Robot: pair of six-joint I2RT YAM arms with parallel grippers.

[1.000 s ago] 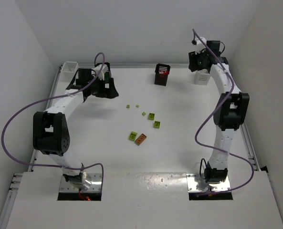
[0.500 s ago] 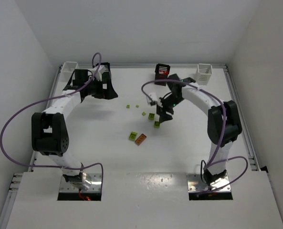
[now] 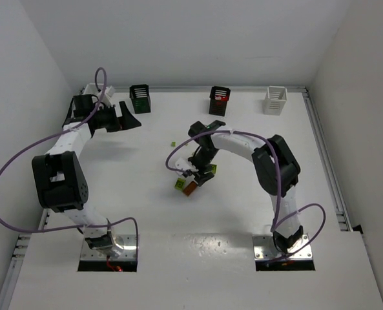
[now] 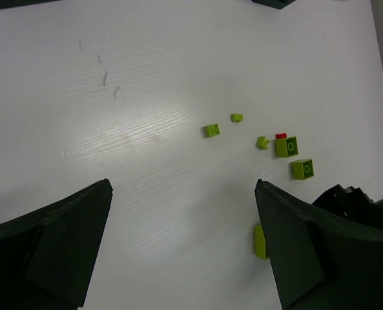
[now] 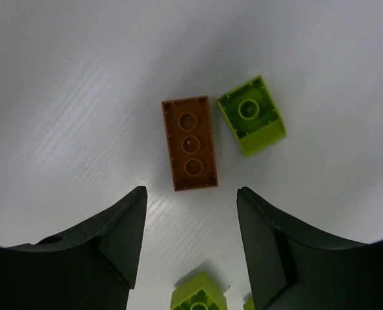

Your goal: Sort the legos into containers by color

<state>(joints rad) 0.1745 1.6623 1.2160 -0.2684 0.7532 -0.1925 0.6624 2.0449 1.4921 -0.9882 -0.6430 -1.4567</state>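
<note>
The white table (image 3: 146,213) fills the top view. The left arm (image 3: 59,184) climbs the 9 o'clock edge and bends in toward 11. The right arm (image 3: 278,168) arches from 5 o'clock over to the centre.

The left gripper (image 3: 128,120) hangs near 11 o'clock, jaws spread wide over bare table with nothing between them. The right gripper (image 5: 191,200) points down, low over the centre, jaws apart and pinching nothing.

Four bins stand along the 12 o'clock edge. A black bin (image 3: 139,98) is toward 11, a second black bin (image 3: 219,101) with red showing inside is at 12, and a white bin (image 3: 276,101) is toward 1; another white bin is at the far left, partly hidden by the left arm.

The legos lie loose about the centre, well apart from the bins. In the right wrist view a brown brick (image 5: 190,143), three studs long, lies flat just past the fingertips, in line with the gap and untouched. A green brick (image 5: 251,115) with one stud sits just beside it at 2 o'clock; whether they touch I cannot tell. A cut-off green piece (image 5: 199,297) shows at 6 o'clock between the fingers.

The left wrist view takes in the scatter from afar. There is a green square (image 4: 286,146) with a red bit (image 4: 281,135) against its far side, and another green square (image 4: 302,169) at its 5 o'clock. Three tiny green bits (image 4: 211,130), (image 4: 236,117), (image 4: 263,143) lie toward 9 and 10 o'clock.
</note>
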